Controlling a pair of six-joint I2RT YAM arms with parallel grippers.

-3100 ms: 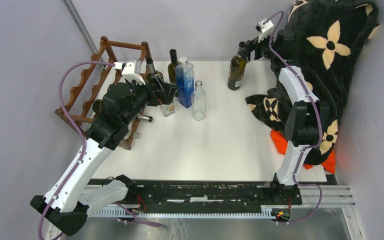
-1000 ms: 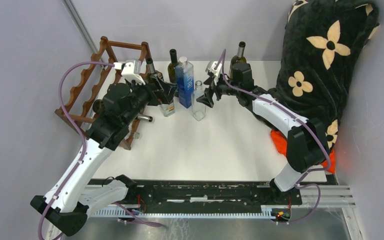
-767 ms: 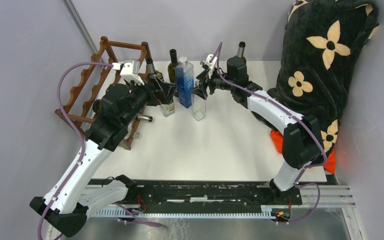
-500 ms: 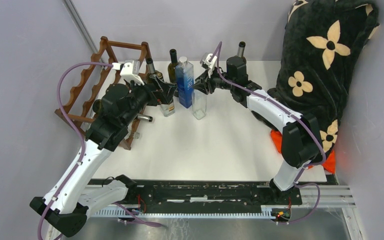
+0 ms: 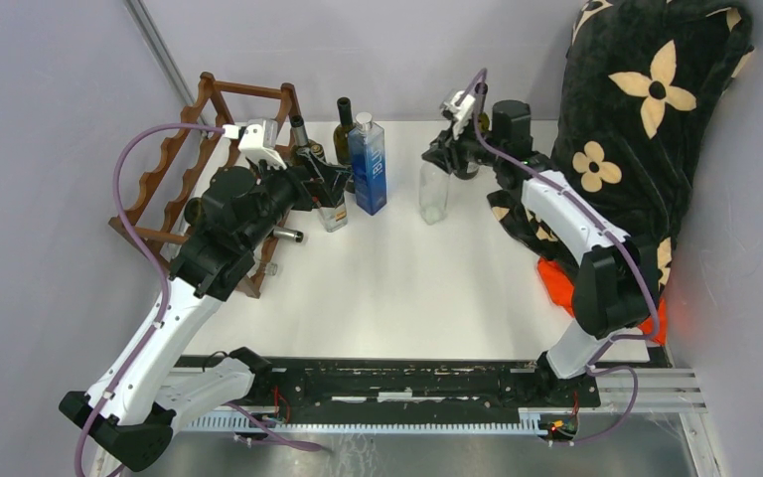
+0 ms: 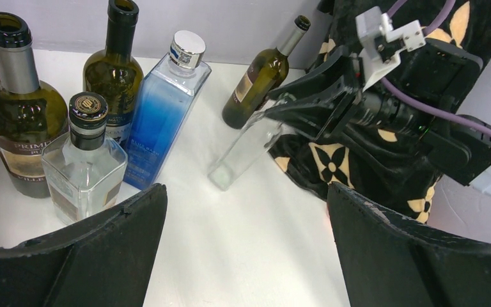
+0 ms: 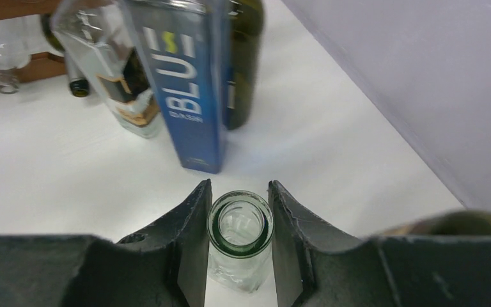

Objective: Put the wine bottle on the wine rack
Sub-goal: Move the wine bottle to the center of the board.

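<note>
The left arm stretches from seven o'clock toward eleven o'clock on the desk. The left gripper has its fingers spread wide around nothing. The right arm reaches from five to one o'clock, and the right gripper pinches the neck of a clear bottle.

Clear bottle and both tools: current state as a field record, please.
clear bottle: upright, mouth open, right of the blue bottle and apart from it
right tool: shut on the clear bottle at its neck
bottle off the table: cannot tell
left tool: open, nothing between its fingers, facing the group of bottles
wine rack: at the table's far left, beside the left arm
</note>
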